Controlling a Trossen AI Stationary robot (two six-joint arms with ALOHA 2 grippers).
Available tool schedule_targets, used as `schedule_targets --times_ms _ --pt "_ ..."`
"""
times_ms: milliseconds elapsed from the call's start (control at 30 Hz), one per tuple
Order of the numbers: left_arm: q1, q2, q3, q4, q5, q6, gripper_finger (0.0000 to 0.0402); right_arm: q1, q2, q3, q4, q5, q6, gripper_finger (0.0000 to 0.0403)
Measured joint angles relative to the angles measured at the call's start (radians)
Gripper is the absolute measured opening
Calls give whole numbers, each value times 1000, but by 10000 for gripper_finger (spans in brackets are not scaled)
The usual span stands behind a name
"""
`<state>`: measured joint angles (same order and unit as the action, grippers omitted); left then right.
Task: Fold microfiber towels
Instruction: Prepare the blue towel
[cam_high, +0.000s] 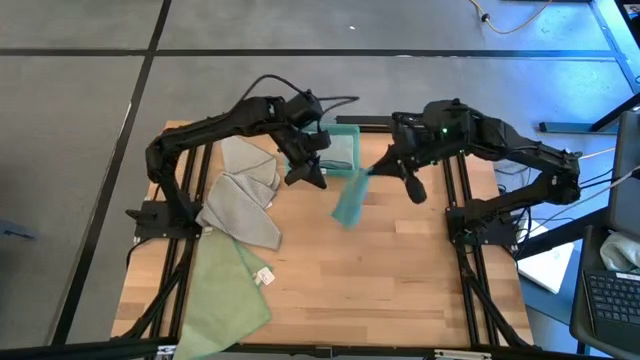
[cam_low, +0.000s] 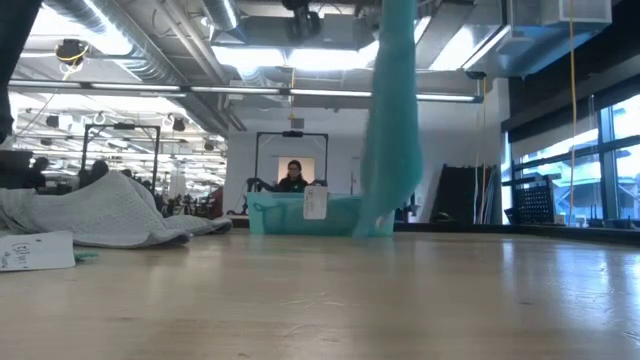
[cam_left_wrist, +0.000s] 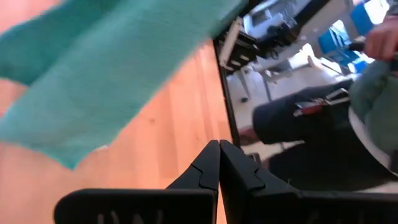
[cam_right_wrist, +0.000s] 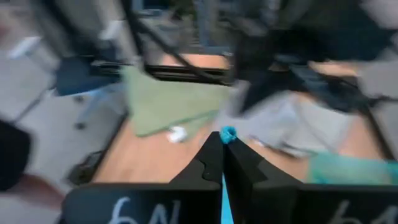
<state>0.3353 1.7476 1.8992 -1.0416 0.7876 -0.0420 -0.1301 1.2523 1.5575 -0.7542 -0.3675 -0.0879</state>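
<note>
A teal towel (cam_high: 350, 200) hangs in the air over the table's middle, in front of the teal bin (cam_high: 343, 145). In the low view the teal towel (cam_low: 392, 120) drops as a long narrow drape. My right gripper (cam_high: 372, 170) is shut on its upper end. My left gripper (cam_high: 320, 183) hovers just left of the towel, shut, with nothing between its fingers (cam_left_wrist: 219, 163). A grey towel (cam_high: 245, 190) lies crumpled at the table's left. A pale green towel (cam_high: 225, 290) with a white tag (cam_high: 263, 277) lies at the near left corner. My right gripper pinches the teal towel's top end (cam_right_wrist: 228, 134) between its two fingers, a small tuft sticking out past the tips. The fingers come slanting down from the table's right. The towel hangs slack below them (cam_low: 375, 215); whether its lower end touches the table I cannot tell.
The teal bin (cam_low: 300, 213) stands at the far edge, middle. Bare wood lies at the table's middle and right (cam_high: 400, 270). The grey towel (cam_low: 90, 215) heaps at the left in the low view. A person sits beyond the table (cam_low: 293, 175); another person's hand (cam_left_wrist: 382, 40) shows off the table.
</note>
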Motion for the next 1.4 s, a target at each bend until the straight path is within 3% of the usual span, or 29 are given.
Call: schedule_targets --times_ms 233,567,800,1100,1333,1400 --pt "55 -73 0 7 -81 0 0 191 117 0 -263 -50 48 5" --pt "50 -76 0 -5 -41 23 0 254 178 -231 -152 -216 270 36" --pt "19 -72 0 -5 -38 25 0 252 173 -247 -126 -235 376 85" --pt "-34 -71 0 1 -38 -34 0 248 179 -221 -153 104 347 140" --pt "-56 -122 0 -6 -47 -76 0 225 127 -221 -154 117 513 125" --pt "-46 -176 0 22 -128 -129 0 226 89 -209 -167 160 545 118"
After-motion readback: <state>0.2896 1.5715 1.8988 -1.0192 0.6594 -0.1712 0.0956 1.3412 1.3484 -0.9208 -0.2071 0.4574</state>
